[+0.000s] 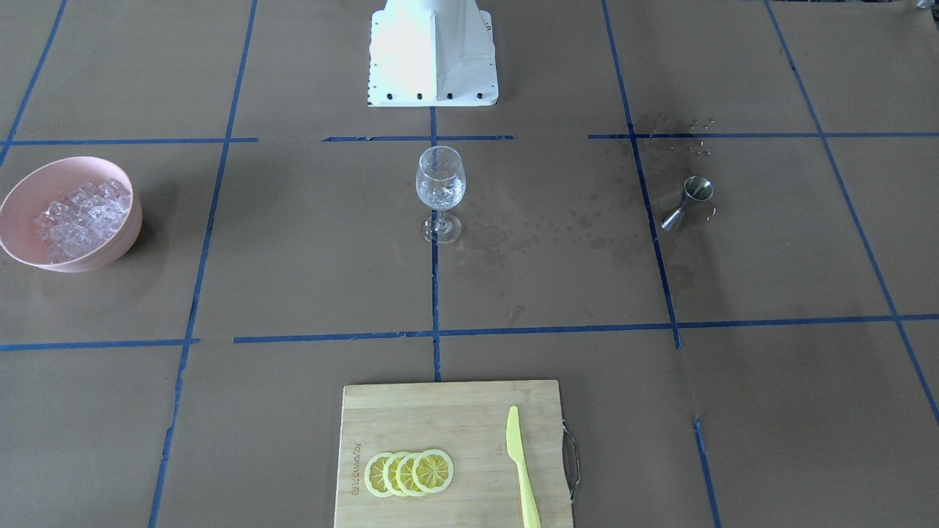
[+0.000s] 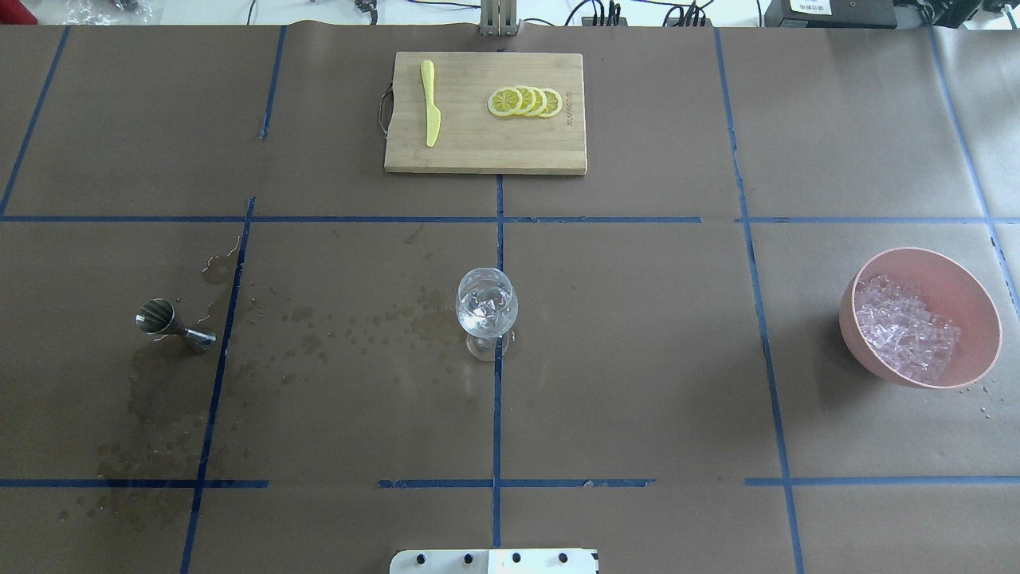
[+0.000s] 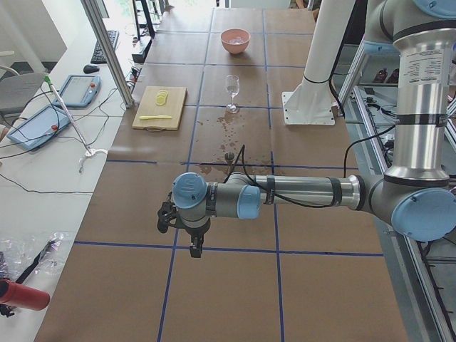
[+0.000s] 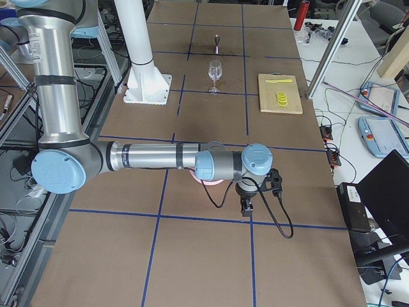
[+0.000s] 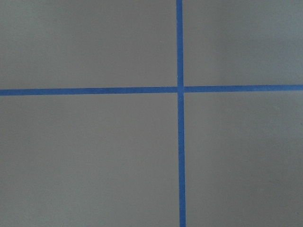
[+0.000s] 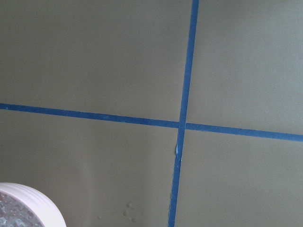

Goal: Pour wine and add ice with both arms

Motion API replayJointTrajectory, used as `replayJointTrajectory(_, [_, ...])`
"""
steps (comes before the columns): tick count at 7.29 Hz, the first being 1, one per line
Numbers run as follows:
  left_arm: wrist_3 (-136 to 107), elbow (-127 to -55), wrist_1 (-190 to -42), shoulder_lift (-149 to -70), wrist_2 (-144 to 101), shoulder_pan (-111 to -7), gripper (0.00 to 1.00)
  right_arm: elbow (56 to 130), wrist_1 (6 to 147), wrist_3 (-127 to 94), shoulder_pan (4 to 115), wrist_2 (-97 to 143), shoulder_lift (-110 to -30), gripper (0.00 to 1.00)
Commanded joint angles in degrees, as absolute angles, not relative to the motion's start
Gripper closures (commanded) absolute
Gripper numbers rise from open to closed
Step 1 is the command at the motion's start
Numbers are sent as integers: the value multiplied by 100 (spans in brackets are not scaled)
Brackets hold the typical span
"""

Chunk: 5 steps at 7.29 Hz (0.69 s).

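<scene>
A wine glass point(image 1: 440, 180) stands at the table's middle with several ice cubes in it; it also shows in the overhead view point(image 2: 486, 307). A pink bowl point(image 2: 976, 319) full of ice point(image 2: 908, 327) sits on the robot's right. A steel jigger point(image 2: 171, 323) stands on the robot's left, with droplets of wine point(image 1: 682, 136) and wet stains point(image 2: 343, 327) on the paper around it. My left gripper point(image 3: 194, 248) hangs over bare paper far from the jigger; I cannot tell whether it is open. My right gripper point(image 4: 247, 206) hangs just beyond the bowl; I cannot tell its state either.
A wooden cutting board point(image 2: 470, 151) at the far edge holds lemon slices point(image 2: 526, 102) and a yellow knife point(image 2: 430, 104). The white base block point(image 1: 433, 55) stands behind the glass. The bowl's rim point(image 6: 33, 205) shows in the right wrist view's lower left corner.
</scene>
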<state>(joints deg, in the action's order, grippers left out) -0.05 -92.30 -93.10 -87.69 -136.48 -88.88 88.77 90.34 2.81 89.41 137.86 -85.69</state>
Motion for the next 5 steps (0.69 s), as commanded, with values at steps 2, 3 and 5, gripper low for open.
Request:
replayJointTrajectory(2, [26,-9377,-9431,-8772,-13632,-8877,0,8877,9053,281,8965,13781,-8587,0])
replayJointTrajectory(3, [26,-9465,-9422,-8754,-13632,-8894,0,8868,9053,281,8965,13781,-8604,0])
replayJointTrajectory(5, [35,-9449,-9431,-8754,-13614,-8912,0,8868,9062,281,8965,13772,-8648,0])
